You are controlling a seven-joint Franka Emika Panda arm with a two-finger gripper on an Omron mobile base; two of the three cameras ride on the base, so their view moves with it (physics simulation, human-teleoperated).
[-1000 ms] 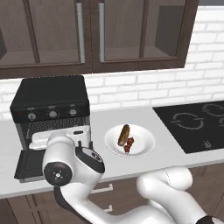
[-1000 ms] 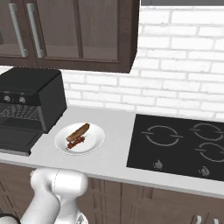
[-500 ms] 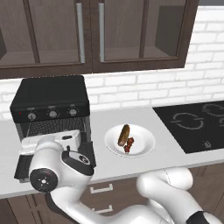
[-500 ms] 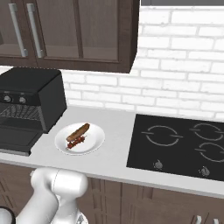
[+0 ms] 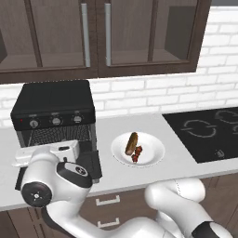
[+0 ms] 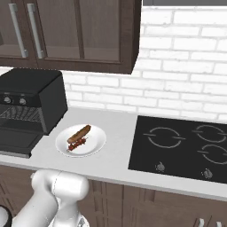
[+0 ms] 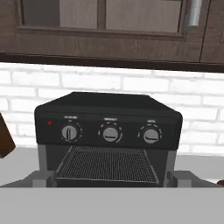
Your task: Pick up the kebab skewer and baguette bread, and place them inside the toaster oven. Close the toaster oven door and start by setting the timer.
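On grey tabletop (image 6: 116,156): white plate (image 5: 151,155) holds baguette (image 5: 132,142) and skewer (image 5: 137,154) side by side. Left of it, black oven (image 5: 53,106) sits with door (image 6: 15,141) dropped open and rack (image 7: 107,163) bare. Right, black cooktop (image 6: 181,146). Behind, white brick wall (image 6: 186,93), dark cabinets (image 5: 93,35) above. Hand (image 7: 112,180) faces oven, jaws wide, holding nothing.
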